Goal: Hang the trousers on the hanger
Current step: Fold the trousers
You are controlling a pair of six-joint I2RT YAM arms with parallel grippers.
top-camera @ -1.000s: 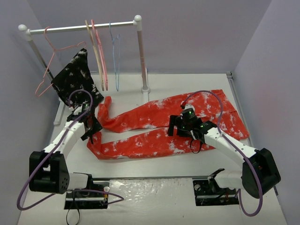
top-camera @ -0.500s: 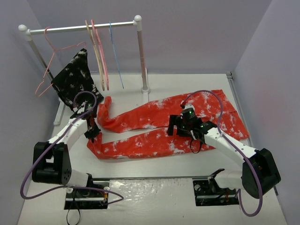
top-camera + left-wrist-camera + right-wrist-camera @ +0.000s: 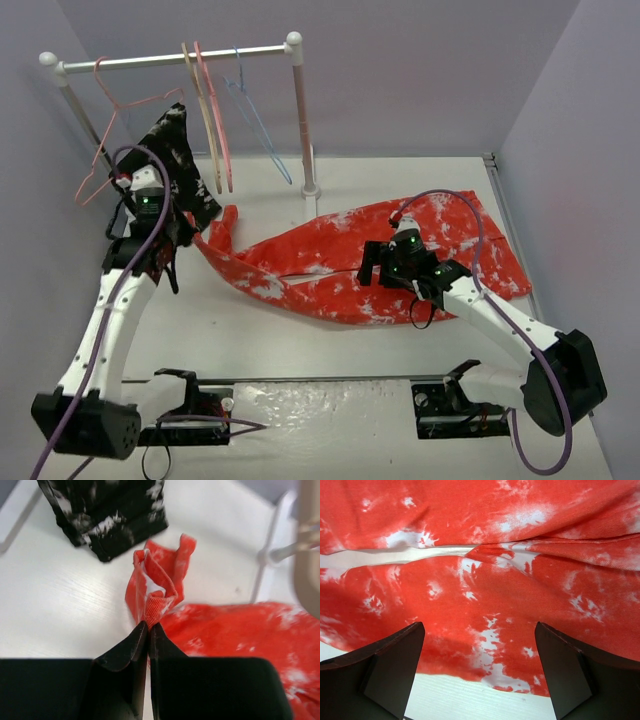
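Observation:
The red-orange trousers [image 3: 340, 270] lie across the table's middle, waist to the right. My left gripper [image 3: 183, 243] is shut on the hem of one leg [image 3: 152, 600] and holds it lifted at the left, just in front of the black garment. My right gripper [image 3: 385, 275] hovers open over the upper legs, and the cloth [image 3: 485, 590] fills its wrist view between the spread fingers [image 3: 395, 655]. The light-blue wire hanger [image 3: 258, 128] hangs on the rail at the back, tilted sideways.
A black white-speckled garment [image 3: 165, 160] hangs on a thin pink wire hanger [image 3: 105, 130] at the rail's left end. Thicker pink and beige hangers [image 3: 212, 120] hang beside the blue one. The rack's white post [image 3: 303, 120] stands behind the trousers.
My left gripper closed on the leg hem and rose back and to the left, dragging the near leg up against the other. The blue hanger swung sideways. The right arm barely moved.

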